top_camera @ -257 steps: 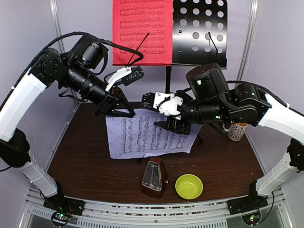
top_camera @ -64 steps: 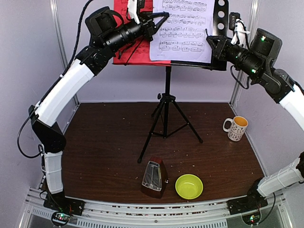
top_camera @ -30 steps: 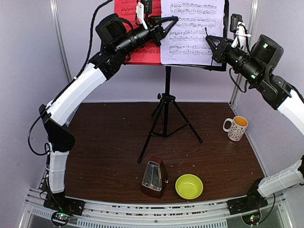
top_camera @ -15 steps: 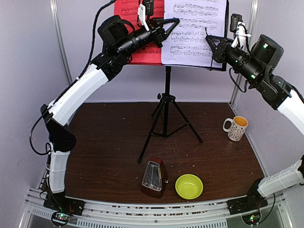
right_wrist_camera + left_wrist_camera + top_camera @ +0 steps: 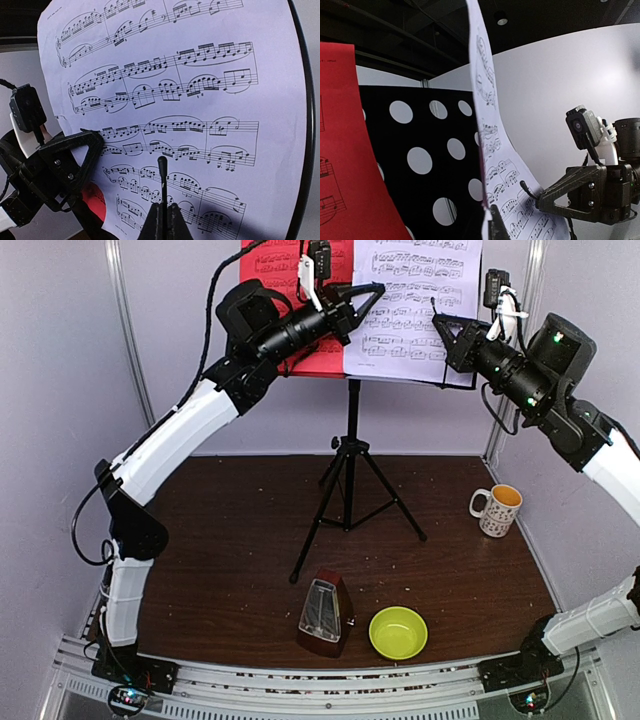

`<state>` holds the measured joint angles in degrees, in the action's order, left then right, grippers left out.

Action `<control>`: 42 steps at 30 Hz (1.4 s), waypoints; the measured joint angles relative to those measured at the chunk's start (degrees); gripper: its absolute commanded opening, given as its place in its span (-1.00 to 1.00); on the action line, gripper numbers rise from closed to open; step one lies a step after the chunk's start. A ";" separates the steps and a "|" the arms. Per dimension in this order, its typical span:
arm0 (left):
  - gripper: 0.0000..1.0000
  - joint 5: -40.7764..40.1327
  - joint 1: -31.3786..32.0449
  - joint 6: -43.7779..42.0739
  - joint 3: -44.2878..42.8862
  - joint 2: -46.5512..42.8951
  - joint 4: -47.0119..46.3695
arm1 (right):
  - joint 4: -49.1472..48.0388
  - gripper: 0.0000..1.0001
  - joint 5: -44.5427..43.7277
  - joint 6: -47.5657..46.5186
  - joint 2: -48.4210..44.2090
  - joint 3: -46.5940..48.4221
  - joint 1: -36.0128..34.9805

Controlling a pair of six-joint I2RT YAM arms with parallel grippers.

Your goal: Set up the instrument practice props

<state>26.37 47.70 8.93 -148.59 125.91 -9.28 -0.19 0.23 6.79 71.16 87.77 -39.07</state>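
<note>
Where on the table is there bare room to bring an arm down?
The left side of the table is bare, from its left edge to the stand's legs. Another bare patch lies on the right, between the mug and the bowl. The front middle is crowded: metronome and bowl stand close together, just in front of the legs.

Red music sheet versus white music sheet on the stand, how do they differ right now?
The red music sheet covers the left half of the music stand desk; the white music sheet covers the right. The red music sheet rests against it; the white music sheet's left edge bows off, apparently pinched by the left tool. Both carry printed notation.
</note>
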 measured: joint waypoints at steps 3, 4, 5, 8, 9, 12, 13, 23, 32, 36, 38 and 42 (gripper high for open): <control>-0.78 -0.04 0.15 0.02 -0.04 0.17 -0.07 | -0.09 -1.00 0.00 0.00 0.00 -0.07 0.00; -0.75 -0.07 0.24 -0.02 -0.04 0.17 -0.07 | -0.09 -1.00 0.00 0.00 0.00 -0.07 0.00; -0.70 -0.22 0.31 -0.04 -0.04 0.17 -0.07 | -0.09 -1.00 0.00 0.00 0.00 -0.07 0.00; -0.53 -0.61 0.42 -0.35 -0.15 0.17 0.13 | -0.11 -1.00 0.00 0.00 0.00 -0.07 0.00; -0.49 -0.70 0.42 -0.48 -0.17 0.17 0.20 | -0.11 -1.00 0.00 0.00 0.00 -0.07 0.00; -0.38 -1.14 0.42 -1.03 -0.17 0.13 0.63 | -0.13 -1.00 0.00 0.00 0.00 -0.07 0.00; -0.36 -1.33 0.42 -1.29 -0.17 0.09 0.83 | -0.15 -1.00 0.00 0.00 0.00 -0.07 0.00; 0.18 -4.74 0.42 -4.83 1.73 -4.57 3.30 | -0.20 -1.00 0.00 -0.02 0.00 -0.09 0.00; 0.44 -6.60 0.42 -7.63 3.67 -9.09 3.48 | -0.50 -0.57 -0.07 -0.39 0.00 -0.50 0.02; 0.47 -7.15 0.42 -8.66 5.51 -11.04 3.72 | -0.68 -0.36 0.22 -0.79 -0.02 -0.61 0.04; 0.48 -7.34 0.42 -9.29 6.56 -12.07 3.98 | -0.76 -0.29 0.28 -0.94 -0.02 -0.61 0.04; 0.51 -7.58 0.42 -10.29 9.16 -14.47 4.55 | -0.85 -0.13 0.44 -1.01 -0.07 -0.61 0.04</control>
<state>18.79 48.12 -1.37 -139.44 111.44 -4.73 -1.04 0.67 5.78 71.09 87.15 -39.03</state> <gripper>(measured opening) 0.745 0.380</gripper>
